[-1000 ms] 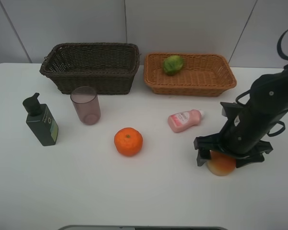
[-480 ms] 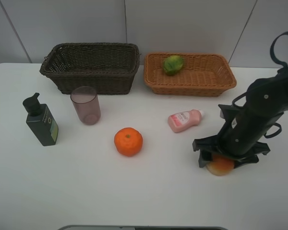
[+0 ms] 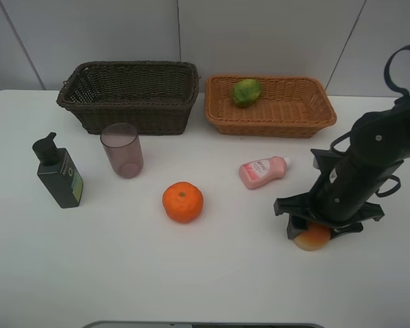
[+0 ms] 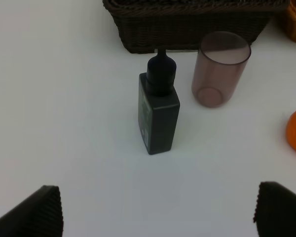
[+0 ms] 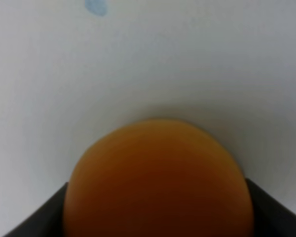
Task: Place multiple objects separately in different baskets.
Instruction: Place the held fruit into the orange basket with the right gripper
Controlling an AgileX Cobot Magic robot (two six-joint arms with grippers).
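My right gripper (image 3: 314,231) is down on the table at the front right, its fingers pressed against both sides of the red-yellow apple-like fruit (image 3: 312,238) (image 5: 158,177). The left gripper (image 4: 160,212) hangs open above the table, short of the dark green pump bottle (image 4: 158,116) (image 3: 59,174). Beside that bottle stands the mauve cup (image 3: 121,150) (image 4: 219,69). An orange (image 3: 183,202) sits mid-table and a pink lotion bottle (image 3: 262,171) lies to its right. The green citrus (image 3: 247,91) rests in the light tan basket (image 3: 273,127). Nothing shows inside the dark brown basket (image 3: 130,117).
Both baskets stand side by side along the back of the white table (image 3: 123,273), against the wall. The left arm is out of the exterior high view. A faint blue spot (image 5: 96,6) marks the tabletop beyond the fruit.
The right gripper's fingers have drawn in from wide open until they meet the apple-like fruit, and the gripper has sunk a little over it. Everything else stayed put.
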